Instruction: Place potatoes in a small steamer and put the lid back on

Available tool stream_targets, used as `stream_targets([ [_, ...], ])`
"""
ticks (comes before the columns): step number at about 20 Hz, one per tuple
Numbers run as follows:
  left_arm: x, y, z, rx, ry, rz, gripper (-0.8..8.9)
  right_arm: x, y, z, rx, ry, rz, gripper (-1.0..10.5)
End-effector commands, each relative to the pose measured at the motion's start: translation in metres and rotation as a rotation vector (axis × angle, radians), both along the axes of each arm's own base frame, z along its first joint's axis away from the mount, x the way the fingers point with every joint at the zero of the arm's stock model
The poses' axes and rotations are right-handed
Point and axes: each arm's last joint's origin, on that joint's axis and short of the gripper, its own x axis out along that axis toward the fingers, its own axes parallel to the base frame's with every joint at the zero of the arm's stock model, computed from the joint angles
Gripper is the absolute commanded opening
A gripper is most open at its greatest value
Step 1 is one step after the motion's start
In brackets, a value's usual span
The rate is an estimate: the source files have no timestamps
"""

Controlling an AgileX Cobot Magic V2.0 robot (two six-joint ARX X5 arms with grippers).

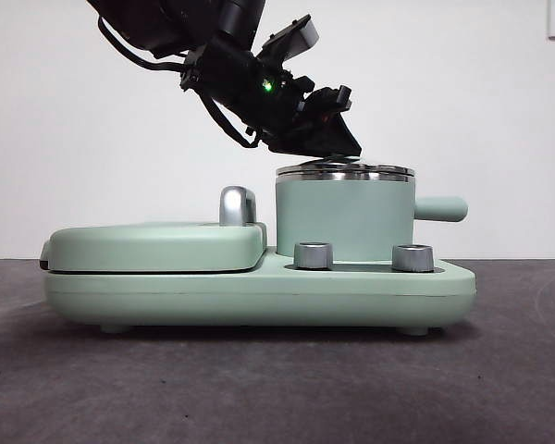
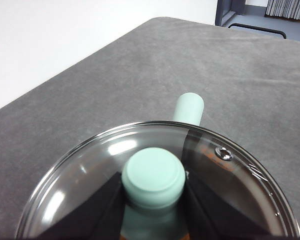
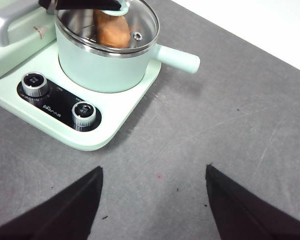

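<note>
The mint-green small steamer [image 1: 344, 217] stands on the right of the cooker base, its stubby handle [image 1: 441, 208] pointing right. The lid [image 1: 347, 170], glass with a steel rim, lies at the steamer's rim and looks slightly tilted. My left gripper [image 1: 338, 139] reaches down from the upper left and is part open around the lid's green knob [image 2: 153, 177]. Through the glass in the right wrist view the orange-brown potato [image 3: 112, 30] lies inside the steamer [image 3: 105, 65]. My right gripper [image 3: 152, 200] hangs open over bare table, away from the steamer.
A flat green griddle [image 1: 157, 245] with a chrome handle [image 1: 236, 205] fills the left of the cooker base [image 1: 259, 291]. Two steel dials [image 1: 314, 255] [image 1: 413, 258] sit at the base's front. Grey table [image 3: 230, 130] stretches to the right of the cooker.
</note>
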Motion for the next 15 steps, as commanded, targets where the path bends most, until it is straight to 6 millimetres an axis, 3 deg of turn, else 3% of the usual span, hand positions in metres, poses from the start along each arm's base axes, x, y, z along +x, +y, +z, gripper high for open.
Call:
stream_targets([
  [1,0.0034,-0.0066,0.0045,-0.01,-0.031,-0.013,1.22,0.0011,0.0009,0.0028,0.009,-0.012,0.002,3.3],
  [15,0.0024,-0.0059,0.001,0.013,0.003,-0.013,1.23,0.0011,0.0009,0.0028,0.009,-0.012,0.002,3.3],
])
